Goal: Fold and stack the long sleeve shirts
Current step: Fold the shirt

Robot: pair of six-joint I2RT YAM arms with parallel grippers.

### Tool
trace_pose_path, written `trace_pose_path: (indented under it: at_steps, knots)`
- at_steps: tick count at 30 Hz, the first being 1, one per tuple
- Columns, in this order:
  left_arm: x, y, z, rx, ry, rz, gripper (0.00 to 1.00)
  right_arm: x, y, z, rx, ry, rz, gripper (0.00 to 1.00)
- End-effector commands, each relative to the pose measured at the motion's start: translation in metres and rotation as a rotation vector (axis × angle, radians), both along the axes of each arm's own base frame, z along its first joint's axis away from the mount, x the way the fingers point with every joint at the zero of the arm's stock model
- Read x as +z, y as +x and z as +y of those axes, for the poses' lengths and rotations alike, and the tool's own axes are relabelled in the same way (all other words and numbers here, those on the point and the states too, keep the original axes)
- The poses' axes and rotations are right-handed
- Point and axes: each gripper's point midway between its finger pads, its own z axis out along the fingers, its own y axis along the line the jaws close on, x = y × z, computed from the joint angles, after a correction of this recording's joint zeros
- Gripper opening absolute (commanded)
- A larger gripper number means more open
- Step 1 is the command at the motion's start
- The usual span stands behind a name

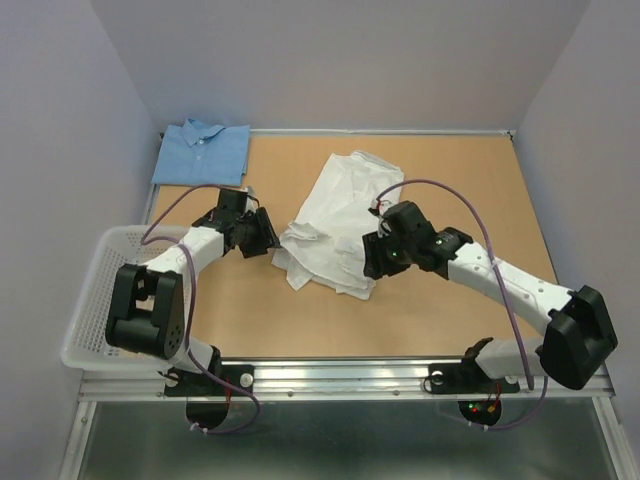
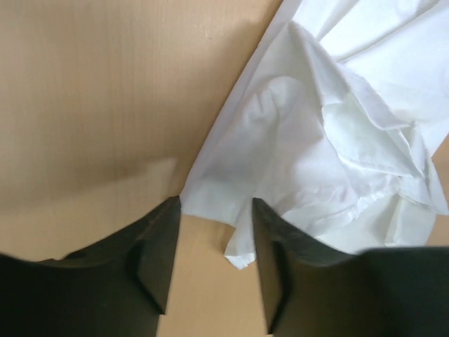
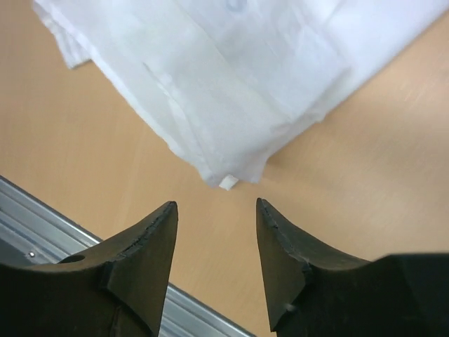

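White shirt (image 1: pixel 335 225) crumpled, one, blue shirt (image 1: pixel 203 150) folded, one, left tool (image 2: pixel 214 208), right tool (image 3: pixel 216 205) both parted

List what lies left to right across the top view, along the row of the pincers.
Basket → left pincer → white shirt → right pincer.

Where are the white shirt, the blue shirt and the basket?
white shirt (image 1: pixel 335 215): top view, middle of the crumpled cloth.
blue shirt (image 1: pixel 205 158): top view, folded front below collar.
basket (image 1: pixel 95 290): top view, bare mesh by left rim.
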Motion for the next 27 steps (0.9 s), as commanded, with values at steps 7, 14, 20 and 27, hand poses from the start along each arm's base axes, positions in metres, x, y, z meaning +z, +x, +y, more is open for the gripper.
trace_pose_path:
  at_steps: [7,14,20,27]
  knots:
    - [0.032,-0.007,0.016,0.067,0.032,-0.08,0.66,0.041,0.022,0.03,0.361,-0.39,-0.406,0.64]
    - [0.01,-0.025,0.012,0.078,-0.017,-0.034,0.66,0.033,0.022,0.08,0.474,-0.486,-0.512,0.67]
    - [-0.006,-0.034,0.014,0.103,-0.023,0.004,0.64,0.019,0.03,0.1,0.539,-0.529,-0.564,0.67]
    - [-0.02,-0.033,0.007,0.1,-0.061,0.036,0.61,-0.001,0.039,0.086,0.556,-0.679,-0.599,0.66]
